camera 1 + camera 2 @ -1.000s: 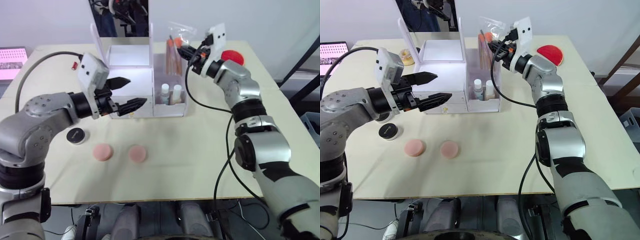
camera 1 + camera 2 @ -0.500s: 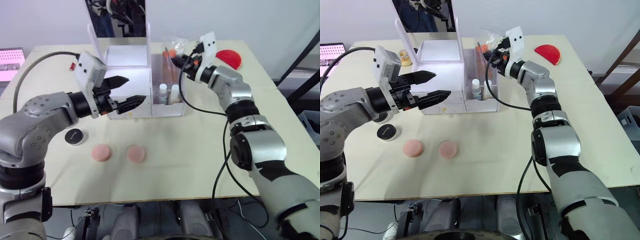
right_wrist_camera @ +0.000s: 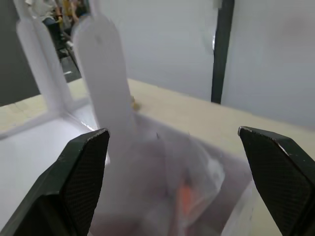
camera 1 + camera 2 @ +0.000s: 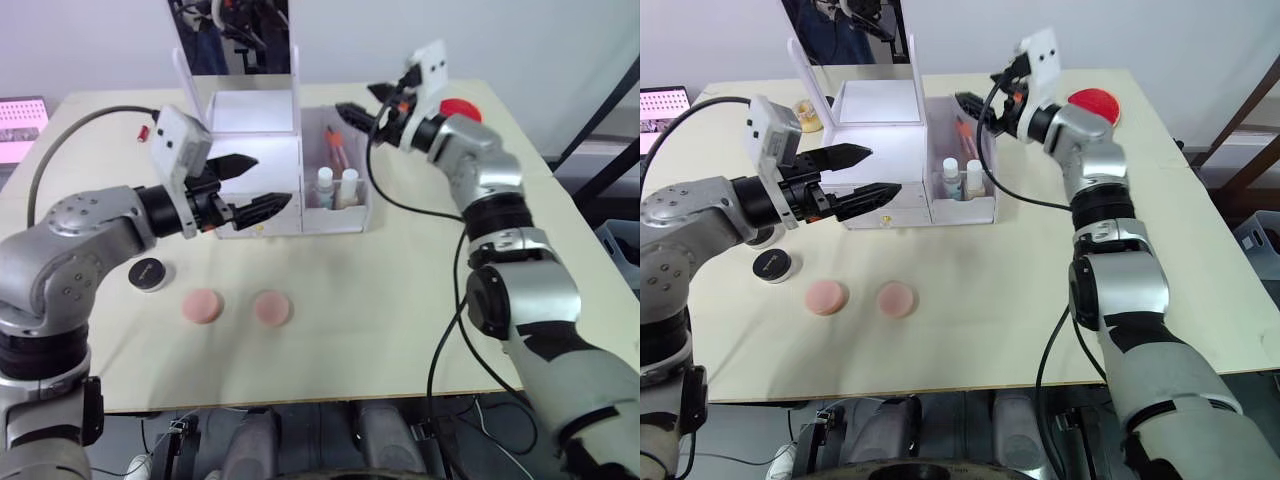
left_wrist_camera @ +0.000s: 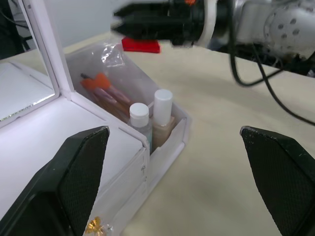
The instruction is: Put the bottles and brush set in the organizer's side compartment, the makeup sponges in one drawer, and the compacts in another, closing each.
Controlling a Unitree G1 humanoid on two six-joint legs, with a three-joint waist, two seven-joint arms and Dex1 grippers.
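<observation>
The white organizer (image 4: pixel 258 150) stands at the table's back with its mirror lid up. Its clear side compartment (image 4: pixel 362 205) holds two bottles (image 5: pixel 161 113) at the front and the bagged brush set (image 5: pixel 103 88) behind them. My right gripper (image 4: pixel 362 102) hovers open just above the bag, holding nothing. In front of the drawers my left gripper (image 4: pixel 270 180) is open and empty. Two pink makeup sponges (image 4: pixel 204 306) lie on the table near the front. A black compact (image 4: pixel 148 272) sits to their left and a red half-round item at the back right.
A small gold item (image 4: pixel 812 112) lies to the left of the organizer, toward the back. A pink-lit screen (image 4: pixel 22 115) is at the far left edge. My right arm's black cable (image 4: pixel 400 205) hangs just right of the side compartment.
My right gripper has opened and let go of the brush set, which now rests in the side compartment; it has lifted slightly. The left gripper has stayed put.
</observation>
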